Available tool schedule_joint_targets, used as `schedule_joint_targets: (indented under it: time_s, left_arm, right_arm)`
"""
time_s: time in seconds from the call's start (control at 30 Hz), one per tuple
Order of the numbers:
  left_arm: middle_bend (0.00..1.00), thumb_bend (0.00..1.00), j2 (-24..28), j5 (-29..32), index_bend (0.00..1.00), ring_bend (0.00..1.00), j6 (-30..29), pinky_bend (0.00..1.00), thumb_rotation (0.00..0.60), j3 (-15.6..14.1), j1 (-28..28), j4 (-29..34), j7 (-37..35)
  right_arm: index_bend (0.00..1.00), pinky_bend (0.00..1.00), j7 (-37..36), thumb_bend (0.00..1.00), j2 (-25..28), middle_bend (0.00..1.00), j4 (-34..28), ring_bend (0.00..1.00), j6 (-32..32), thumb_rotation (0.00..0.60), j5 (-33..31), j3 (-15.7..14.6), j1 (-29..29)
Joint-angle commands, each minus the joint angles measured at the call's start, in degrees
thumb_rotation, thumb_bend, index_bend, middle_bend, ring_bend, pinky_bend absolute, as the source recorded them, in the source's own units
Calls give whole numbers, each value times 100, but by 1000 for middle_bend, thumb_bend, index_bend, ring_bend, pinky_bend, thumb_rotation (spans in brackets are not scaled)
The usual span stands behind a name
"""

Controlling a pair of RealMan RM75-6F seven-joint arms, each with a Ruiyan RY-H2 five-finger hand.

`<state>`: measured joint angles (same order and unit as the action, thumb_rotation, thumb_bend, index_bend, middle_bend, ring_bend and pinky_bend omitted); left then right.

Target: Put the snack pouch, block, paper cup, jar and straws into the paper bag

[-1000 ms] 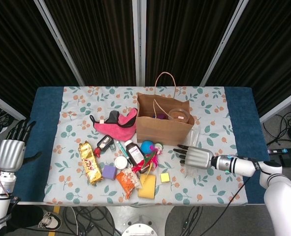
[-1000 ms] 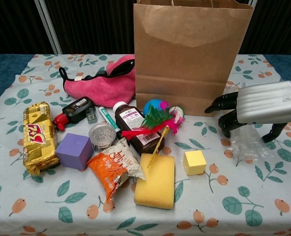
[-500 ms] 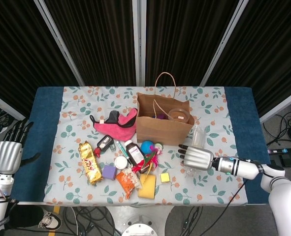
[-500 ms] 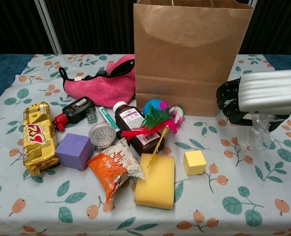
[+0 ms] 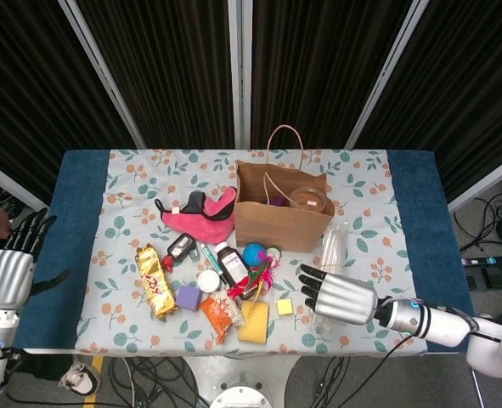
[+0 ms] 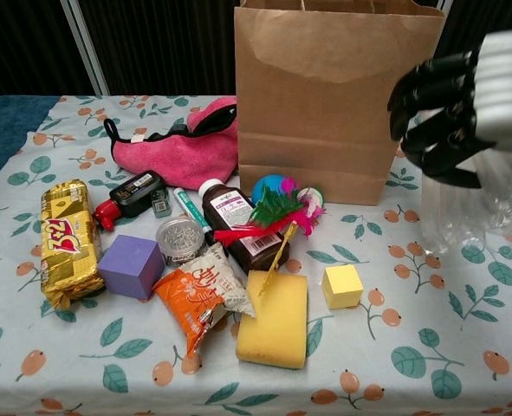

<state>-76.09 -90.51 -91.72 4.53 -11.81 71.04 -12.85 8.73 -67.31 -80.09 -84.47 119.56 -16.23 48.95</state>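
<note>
Head view: bag [image 5: 283, 217] upright near tabletop's far edge, cup [image 5: 309, 199] already inside; pouch [image 5: 221, 312], block [image 5: 188, 297] and jar [image 5: 208, 280] left near front edge. Right hand [image 5: 339, 297] raised, gripping clear straws [image 5: 329, 251]; left hand [image 5: 10, 270] off left edge, fingers spread, empty

Chest view: right hand [image 6: 468, 104] lifted beside bag [image 6: 333, 95], fingers curled on straws [image 6: 472, 204]

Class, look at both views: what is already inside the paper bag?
In the head view, the paper bag holds a round clear container and something purple. Its walls hide anything lower.
</note>
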Motion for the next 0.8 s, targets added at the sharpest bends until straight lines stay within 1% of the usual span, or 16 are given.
schedule_joint_targets:
  time_s: [0.03, 0.13, 0.2, 0.33, 0.43, 0.53, 0.57, 0.73, 0.8]
  left_arm:
    - [135, 30, 29, -64, 118, 84, -33, 210, 600, -56, 33, -11, -62]
    - [135, 30, 43, -113, 118, 84, -57, 210, 600, -88, 47, -16, -121]
    - [135, 31, 50, -138, 118, 84, -66, 210, 600, -94, 45, -9, -141]
    - [135, 31, 61, -171, 118, 84, -91, 210, 600, -104, 50, -1, -161]
    - [135, 31, 74, -172, 118, 83, -95, 210, 600, -101, 53, -3, -179]
    - [135, 30, 81, -165, 118, 84, -85, 210, 600, -87, 44, -11, -204]
    - [135, 31, 82, -164, 118, 84, -86, 210, 600, -80, 39, -12, -214]
    - [135, 31, 123, -170, 118, 83, -66, 210, 600, -68, 17, -26, -249]
    - [135, 31, 145, -166, 118, 84, -67, 210, 600, -62, 17, -28, -267]
  right_arm:
    - [858, 271, 1130, 105, 1079, 666, -1543, 337, -125, 600, 158, 511, -27]
    - [860, 271, 1313, 105, 1343, 666, -2064, 337, -120, 600, 62, 823, -40]
    - [864, 271, 1361, 105, 1437, 668, -2237, 337, -92, 600, -53, 1034, -32]
    - [867, 271, 1242, 105, 1481, 671, -2360, 337, 81, 600, -492, 1508, 43]
    - [868, 271, 1057, 105, 1322, 672, -2316, 337, 247, 600, -871, 1824, 104]
    - [868, 271, 739, 104, 930, 672, -2276, 337, 393, 600, -1377, 2076, 116]
    - [868, 271, 592, 104, 715, 672, -2267, 337, 417, 600, -1608, 2176, 104]
    - [868, 271, -76, 110, -420, 674, -2160, 337, 95, 600, -2528, 2721, -18]
    - [868, 271, -305, 116, -744, 675, -2186, 337, -23, 600, -2858, 2919, -68]
